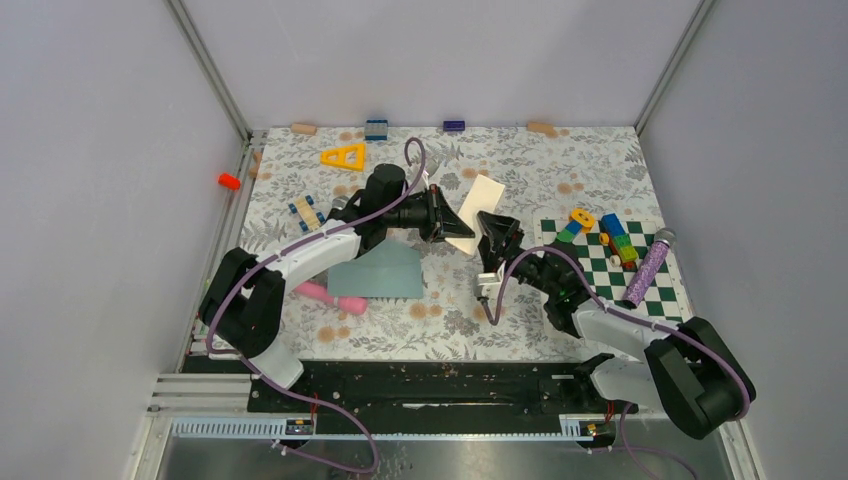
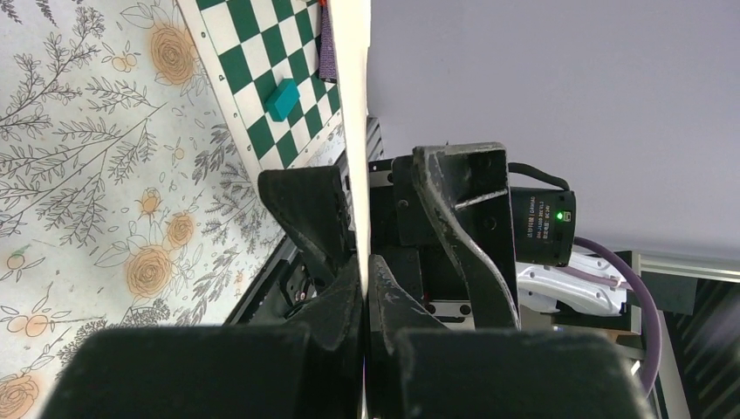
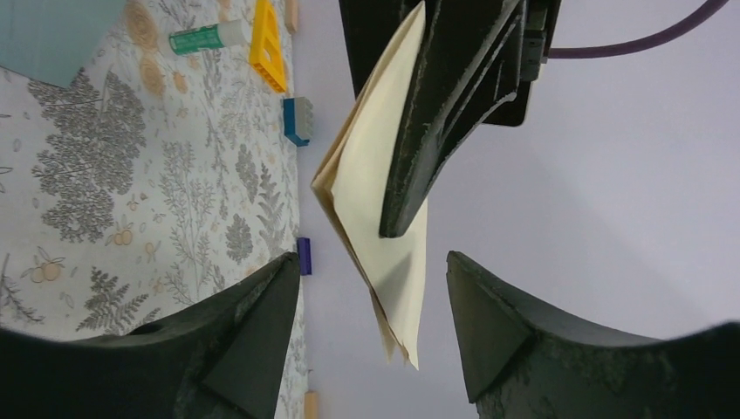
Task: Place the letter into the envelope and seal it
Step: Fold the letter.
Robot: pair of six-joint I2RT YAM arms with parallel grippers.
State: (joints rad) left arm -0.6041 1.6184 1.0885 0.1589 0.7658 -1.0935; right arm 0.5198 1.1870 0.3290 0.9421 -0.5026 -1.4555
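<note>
The letter (image 1: 477, 211), a folded cream sheet, hangs in the air above the middle of the table with my left gripper (image 1: 460, 226) shut on one end. In the left wrist view the letter (image 2: 353, 105) runs edge-on from the pinched jaws of my left gripper (image 2: 365, 271). My right gripper (image 1: 492, 228) faces it from the right. In the right wrist view the letter (image 3: 384, 201) has its free corner between the spread jaws of my right gripper (image 3: 373, 297), touching neither finger. The teal-grey envelope (image 1: 378, 272) lies flat on the table below the left arm.
A green checkered mat (image 1: 600, 270) on the right carries coloured blocks (image 1: 618, 240) and a purple glitter tube (image 1: 650, 268). A pink object (image 1: 330, 297) lies beside the envelope. A yellow triangle (image 1: 344, 156) and small blocks (image 1: 376, 129) sit near the back wall.
</note>
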